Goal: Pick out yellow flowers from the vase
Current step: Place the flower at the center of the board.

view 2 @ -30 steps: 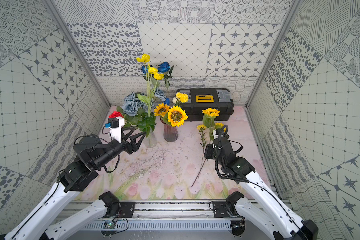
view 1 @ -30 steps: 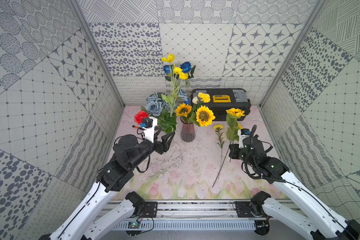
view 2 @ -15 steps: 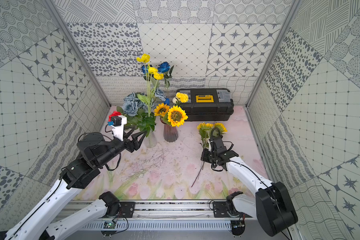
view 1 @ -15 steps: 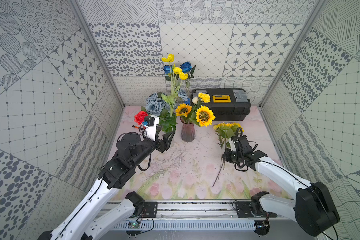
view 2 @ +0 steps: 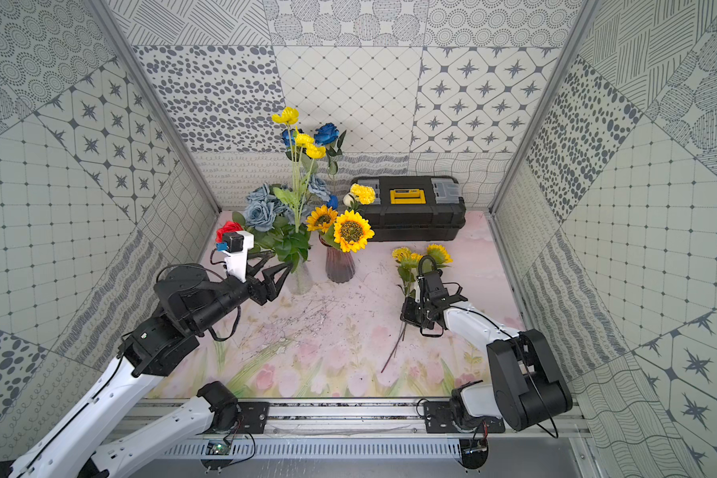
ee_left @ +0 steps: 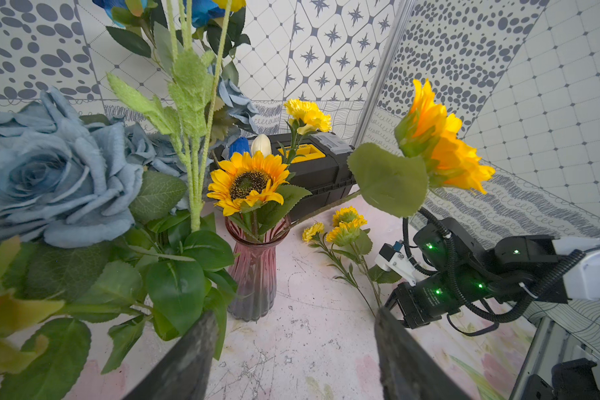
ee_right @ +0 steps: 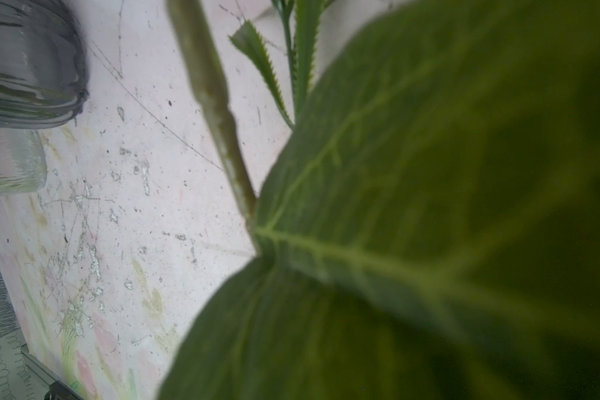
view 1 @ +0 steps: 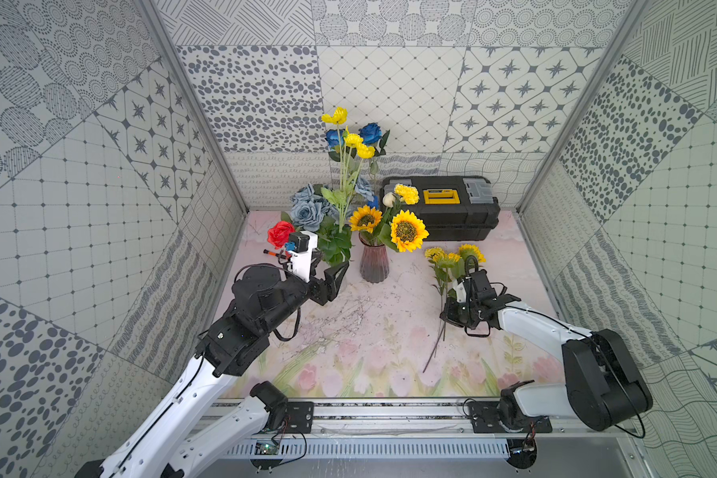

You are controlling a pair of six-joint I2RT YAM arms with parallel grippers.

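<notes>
A pink ribbed vase holds two sunflowers and a yellow carnation. A clear vase beside it holds grey-blue roses and a tall yellow spray. Three picked yellow stems lie on the table right of them: small yellow blooms and two sunflowers. My right gripper sits low on the table at their stems. A leaf covers its jaws in the right wrist view. My left gripper stands open and empty beside the clear vase.
A black toolbox with a yellow handle stands against the back wall behind the vases. A red rose hangs out at the left by my left wrist camera. The patterned walls close in on three sides.
My right arm has come down and laid a sunflower on the table beside the small yellow blooms. The left arm has barely moved.
</notes>
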